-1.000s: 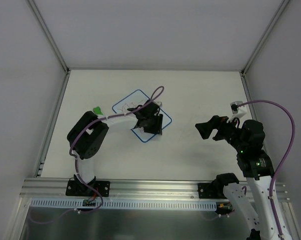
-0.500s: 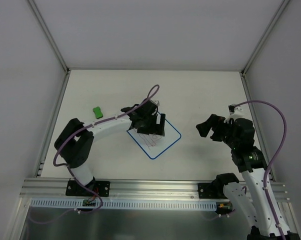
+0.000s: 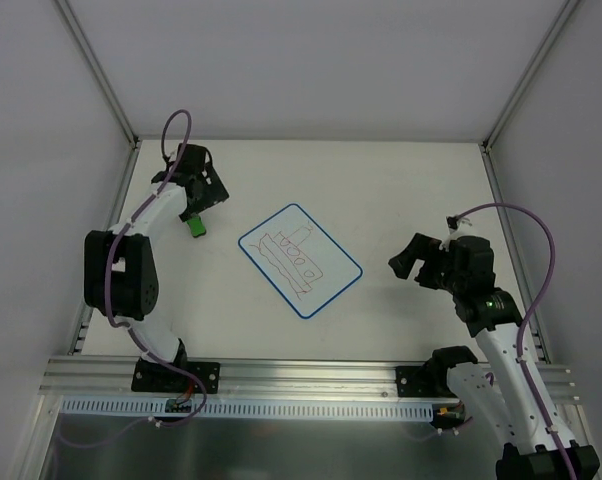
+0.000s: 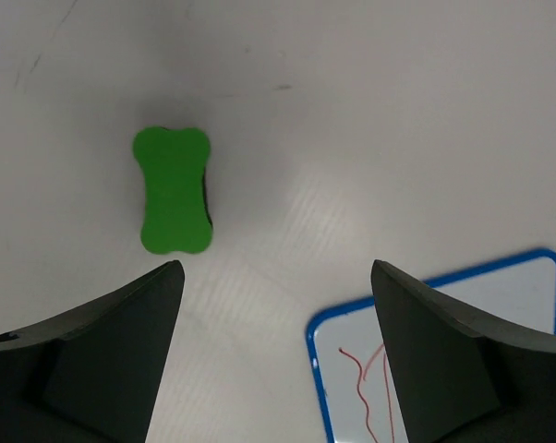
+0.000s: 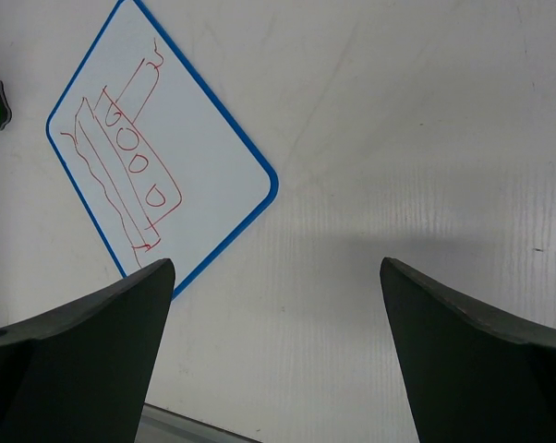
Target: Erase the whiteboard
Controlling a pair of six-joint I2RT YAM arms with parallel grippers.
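In the middle of the table [image 3: 411, 190], flat: whiteboard [image 3: 301, 260], red drawing unerased; from the left wrist two corners in view. Wide open and holding nothing: left gripper [image 4: 273, 268], near green eraser [image 4: 174, 189] without touching, gone from over the board since half a second ago. Likewise spread and empty: right gripper [image 5: 276, 263], well right of board.

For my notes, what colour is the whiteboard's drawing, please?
The drawing is red, clearest in the right wrist view.

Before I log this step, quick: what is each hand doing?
Left hand: open, holding nothing, near the green eraser.
Right hand: open, holding nothing.
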